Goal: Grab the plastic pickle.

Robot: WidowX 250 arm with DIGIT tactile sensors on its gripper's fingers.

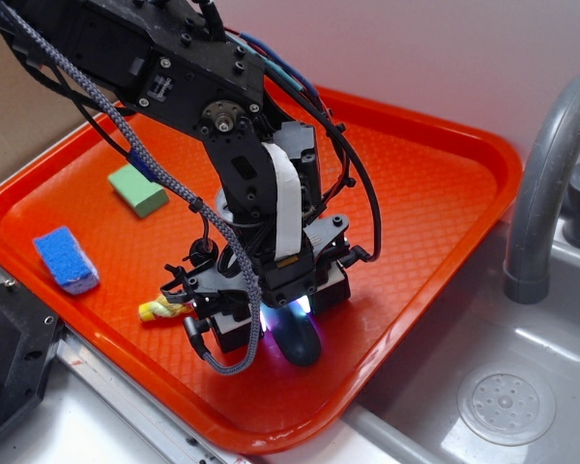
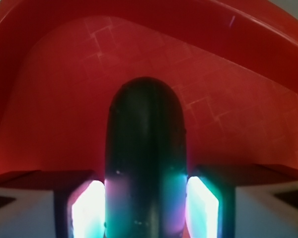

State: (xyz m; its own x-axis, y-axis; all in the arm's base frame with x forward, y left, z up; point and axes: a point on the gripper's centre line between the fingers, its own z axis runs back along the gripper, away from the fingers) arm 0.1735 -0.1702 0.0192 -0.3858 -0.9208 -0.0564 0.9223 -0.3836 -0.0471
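The gripper [image 1: 295,307] sits low at the frame's center, its glowing fingers [image 2: 201,206] flanking the pickle [image 2: 145,158] on the tray [image 1: 435,174]; whether they pinch it, I cannot tell. Lifting remains.

The orange tray [image 1: 435,184] looks like glossy plastic with a fine cross-hatched texture — the plastic pickle [image 2: 144,148] on it is smooth and dark. The blue sponge [image 1: 66,259] seems porous, the sink [image 1: 522,387] smooth grey — faintly shiny.

Dark blue-green plastic pickle [image 1: 300,343] [image 2: 145,158], oblong, lying flat on tray.
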